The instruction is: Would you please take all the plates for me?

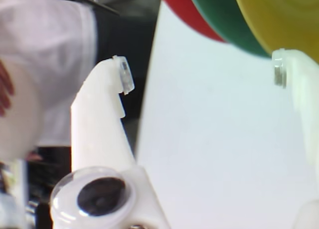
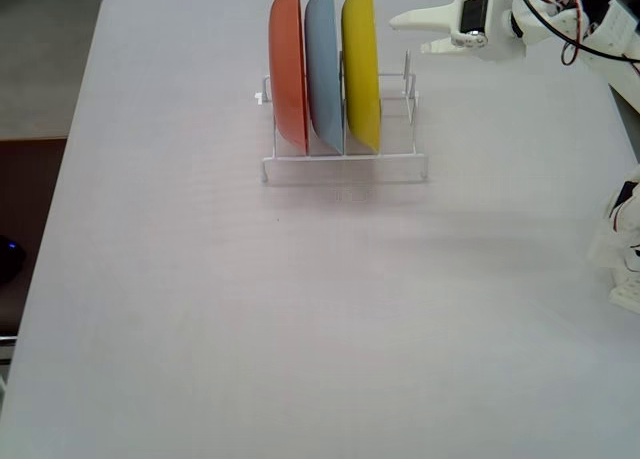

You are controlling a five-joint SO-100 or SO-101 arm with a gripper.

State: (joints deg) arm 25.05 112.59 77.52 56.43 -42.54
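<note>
Three plates stand upright on edge in a white wire rack [image 2: 400,165] near the far side of the table: an orange plate [image 2: 288,69], a grey-blue plate [image 2: 323,69] and a yellow plate [image 2: 361,69]. My gripper [image 2: 410,34] hovers open just right of the yellow plate, a little apart from it, with its white fingers pointing left. In the wrist view the plates appear along the top edge as red [image 1: 187,9], green [image 1: 219,19] and yellow [image 1: 279,14]. There my gripper [image 1: 199,72] is open below them, holding nothing.
The pale table [image 2: 300,309] stretches wide in front of the rack. Its left edge drops to a dark floor. My arm's base and cables [image 2: 625,249] sit at the right edge. A blurred white shape [image 1: 40,64] lies beyond the table in the wrist view.
</note>
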